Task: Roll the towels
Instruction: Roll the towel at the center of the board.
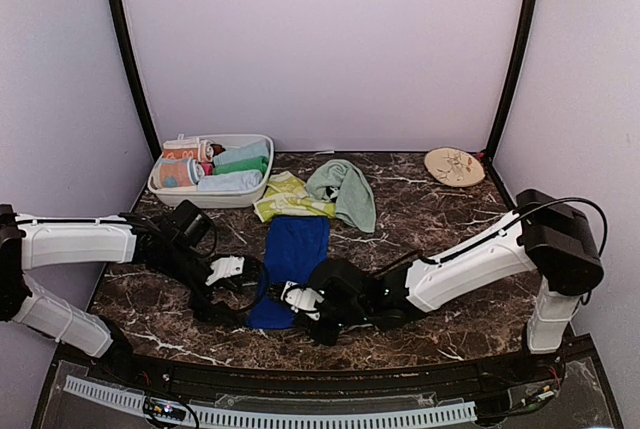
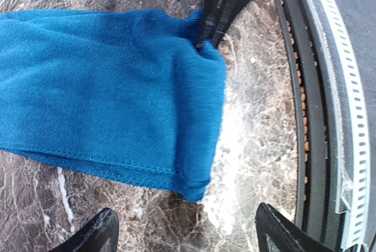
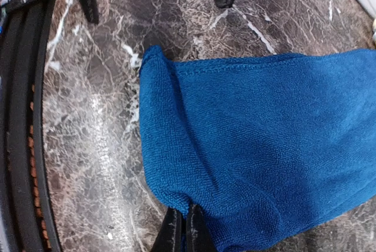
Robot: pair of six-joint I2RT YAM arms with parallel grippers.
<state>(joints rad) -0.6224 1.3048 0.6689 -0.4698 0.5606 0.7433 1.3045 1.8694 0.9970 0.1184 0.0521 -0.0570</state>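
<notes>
The royal blue towel [image 1: 292, 254] lies lengthwise on the marble table, its near end turned over in a small fold. My right gripper [image 1: 290, 301] is shut on the near right corner of that end; in the right wrist view its fingers [image 3: 182, 231] pinch the towel's [image 3: 264, 140] edge. My left gripper [image 1: 243, 289] is open and empty beside the near left corner. In the left wrist view it [image 2: 185, 237] straddles bare marble just short of the blue towel [image 2: 106, 87]. The mint green towel [image 1: 345, 189] and the yellow-green patterned towel [image 1: 285, 197] lie crumpled behind.
A white basket [image 1: 258, 144] holding several rolled towels stands at the back left. A round beige patterned plate [image 1: 454, 165] lies at the back right. The table's black front rail [image 2: 317, 117] runs close to the blue towel's near end.
</notes>
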